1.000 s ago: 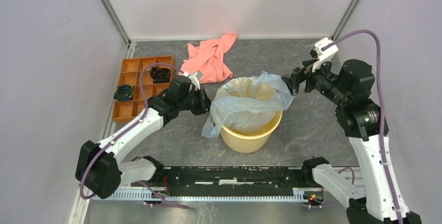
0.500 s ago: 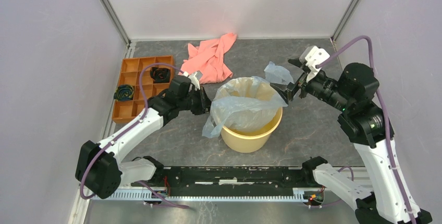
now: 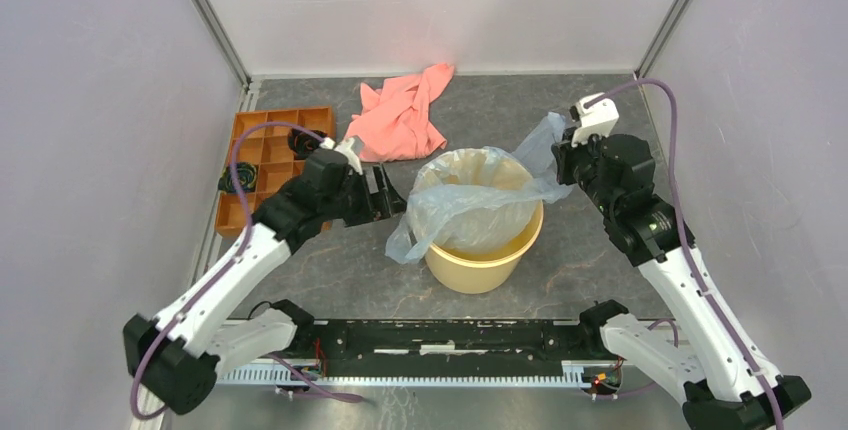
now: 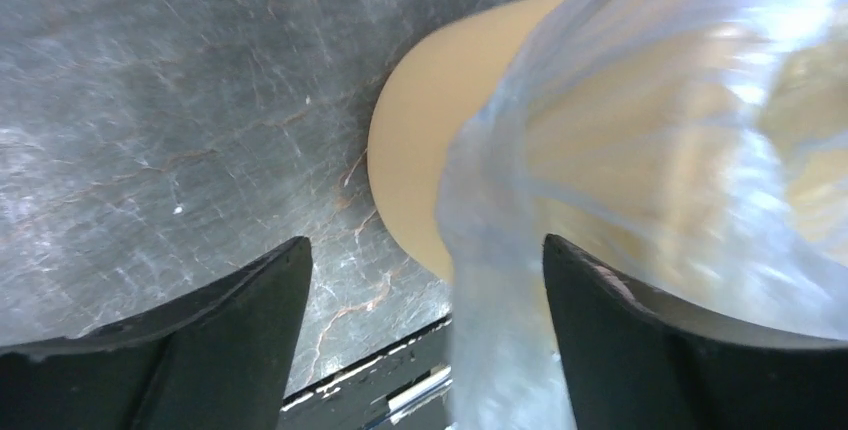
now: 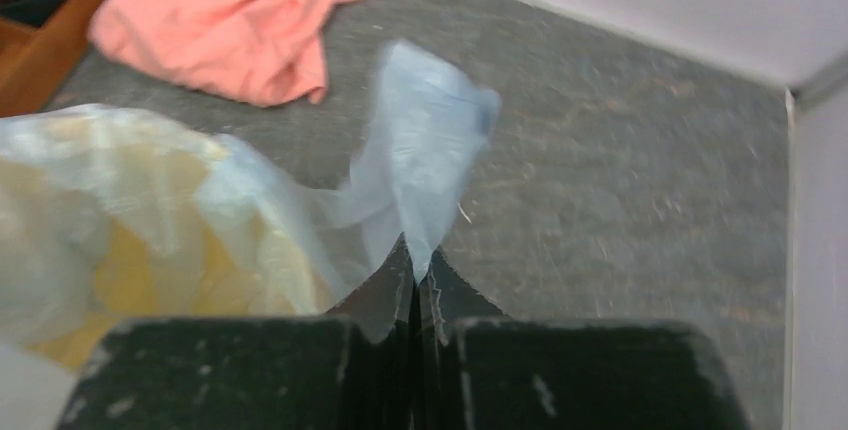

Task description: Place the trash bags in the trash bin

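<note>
Centre of the desk (image 3: 600, 250), the bag (image 3: 470, 205) lies spread over the mouth of the bin (image 3: 487, 268), with a tail hanging down the left side. The right hand (image 3: 560, 162) has swung in closer this past second and is clamped tight on the bag's right corner. The left hand (image 3: 388, 196) stands wide, film between the jaws but not pinched. I'd say the bag is nearly seated, and that loose tail needs tucking.
</note>
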Tool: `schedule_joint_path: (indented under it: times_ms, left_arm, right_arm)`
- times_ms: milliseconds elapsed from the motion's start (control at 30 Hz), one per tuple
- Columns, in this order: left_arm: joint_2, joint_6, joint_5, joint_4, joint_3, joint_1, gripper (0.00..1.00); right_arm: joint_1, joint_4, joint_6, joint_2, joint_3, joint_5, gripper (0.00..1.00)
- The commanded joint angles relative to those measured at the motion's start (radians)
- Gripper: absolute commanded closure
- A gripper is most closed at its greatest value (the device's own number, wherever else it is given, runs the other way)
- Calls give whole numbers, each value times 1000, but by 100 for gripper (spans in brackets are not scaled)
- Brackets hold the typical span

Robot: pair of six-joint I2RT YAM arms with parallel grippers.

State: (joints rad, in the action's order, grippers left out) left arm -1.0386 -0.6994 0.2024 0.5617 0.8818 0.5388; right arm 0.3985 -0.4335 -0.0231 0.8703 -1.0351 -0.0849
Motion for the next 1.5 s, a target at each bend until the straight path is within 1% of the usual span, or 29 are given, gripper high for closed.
schedule_joint_path:
  times_ms: [0, 33, 100, 200, 233, 267, 300, 400, 500, 567, 633, 700, 733, 800, 933, 1033, 1100, 1133, 1200, 1333, 1367, 1400, 1433, 1467]
  left_arm:
    - [164, -31, -130, 148, 57, -2, 4]
    - [203, -60, -118, 156, 45, -2, 1]
    - [301, -137, -41, 130, -5, -2, 0]
    - [406, -310, 157, -49, -134, -1, 0]
    - [432, -370, 210, -136, -193, -1, 0]
    - [457, -423, 240, -173, -223, 0, 0]
    - [477, -454, 248, -185, -240, 0, 0]
    - [520, -484, 248, -187, -278, 1, 0]
    - [506, -494, 284, -187, -306, 8, 3]
    - [504, -493, 278, -189, -315, 17, 4]
    - [498, -486, 277, -203, -320, 22, 7]
    - [477, -479, 287, -218, -326, 30, 16]
    - [466, -475, 291, -229, -333, 36, 23]
    - [444, -472, 290, -251, -350, 58, 38]
    - [388, -473, 270, -262, -399, 132, 74]
    - [318, -450, 230, -254, -415, 229, 87]
    - [255, -427, 170, -221, -396, 299, 96]
    - [219, -415, 136, -201, -385, 331, 98]
    - [151, -401, 70, -155, -364, 367, 98]
    - [64, -405, -48, -107, -363, 374, 98]
    - [55, -418, -78, -97, -369, 374, 98]
    - [51, -430, -104, -91, -372, 374, 98]
    - [49, -438, -123, -93, -377, 374, 98]
    - [52, -441, -127, -118, -382, 374, 98]
  right_arm:
    - [1, 116, -265, -72, 69, -195, 99]
    - [2, 128, -295, -77, 90, -167, 99]
    - [2, 152, -329, -84, 123, -108, 99]
    - [1, 162, -340, -103, 133, -91, 99]
    - [1, 161, -333, -109, 131, -94, 99]
    - [2, 157, -327, -113, 126, -102, 99]
    - [1, 151, -323, -117, 120, -112, 99]
    - [1, 147, -309, -127, 109, -127, 99]
    - [2, 145, -302, -127, 102, -125, 99]
    - [2, 141, -302, -125, 99, -115, 99]
    - [2, 140, -306, -123, 104, -104, 98]
    - [1, 142, -311, -125, 112, -106, 99]
    - [1, 142, -313, -126, 118, -107, 98]
    - [0, 134, -313, -125, 122, -115, 98]
    - [1, 54, -323, -109, 110, -153, 94]
    - [1, -53, -315, -102, 101, -196, 90]
    - [1, -109, -296, -118, 116, -199, 84]
    - [2, -126, -292, -137, 133, -199, 83]
    - [2, -160, -303, -182, 185, -236, 82]
    - [1, -141, -333, -298, 312, -261, 83]
    - [1, -131, -336, -310, 334, -258, 87]
    - [2, -119, -334, -318, 350, -255, 96]
    - [2, -109, -329, -319, 362, -251, 99]
    - [2, -97, -318, -314, 368, -242, 99]
